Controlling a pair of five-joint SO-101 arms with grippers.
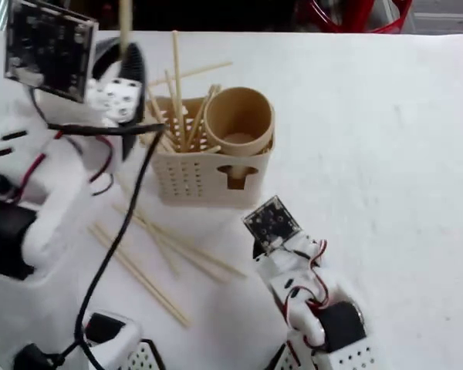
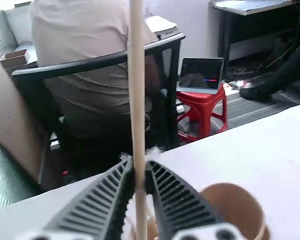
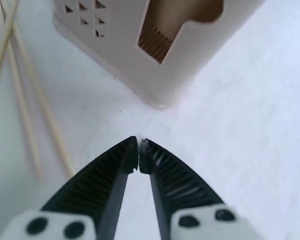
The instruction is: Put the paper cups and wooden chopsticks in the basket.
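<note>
Left wrist view: mid-delivery, with left gripper (image 2: pixel 140 169) pinched on an upright chopstick (image 2: pixel 136 75), paper cup (image 2: pixel 232 207) below the jaws. Next, likely: lower, release into basket (image 1: pixel 201 179). Meanwhile, right gripper (image 3: pixel 139 146) closed on nothing.

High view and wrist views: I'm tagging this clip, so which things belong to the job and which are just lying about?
Job: basket, paper cup inside it, standing chopsticks in it, loose chopsticks on the table, held chopstick in the left gripper.
Lying about: red stool, screen on it, beyond the table.
</note>
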